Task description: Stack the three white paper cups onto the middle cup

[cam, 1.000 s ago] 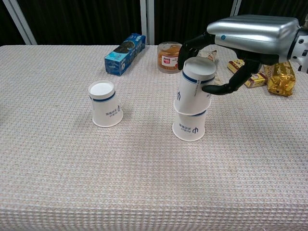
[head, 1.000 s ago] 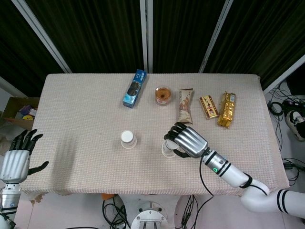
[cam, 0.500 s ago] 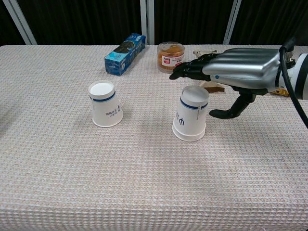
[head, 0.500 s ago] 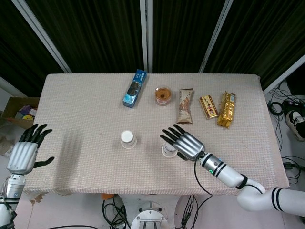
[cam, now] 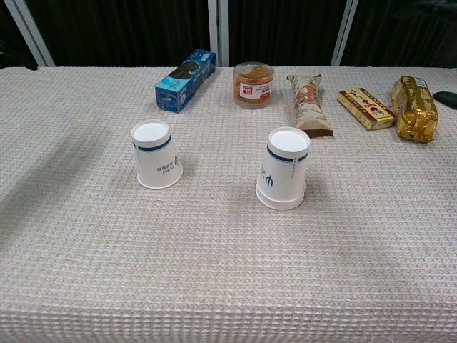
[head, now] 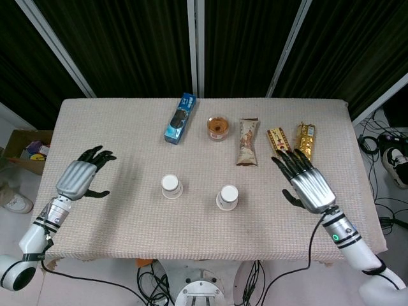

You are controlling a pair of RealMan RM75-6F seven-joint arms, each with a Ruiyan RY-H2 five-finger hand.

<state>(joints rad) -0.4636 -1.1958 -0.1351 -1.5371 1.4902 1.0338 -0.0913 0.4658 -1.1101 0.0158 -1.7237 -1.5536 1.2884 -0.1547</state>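
1. Your stacked cups (cam: 284,177) stand upside down near the middle of the table (head: 115,137), one nested over another so a double rim shows at the base; in the head view the stack (head: 227,197) sits right of centre.
2. To its left, well apart, the single cup (cam: 156,153) stands alone, also upside down, with a blue band near its top.
3. Your right hand (head: 308,183) hovers over the right part of the table, well apart from the stack, fingers spread and holding nothing.
4. Your left hand (head: 80,179) is over the left part of the table, fingers apart and empty, well left of the single cup.
5. Along the far side lie, from left to right, a blue biscuit box (cam: 186,70), a round clear tub (cam: 253,85), a brown snack bar (cam: 309,105), a small flat packet (cam: 365,108) and a gold packet (cam: 413,107).
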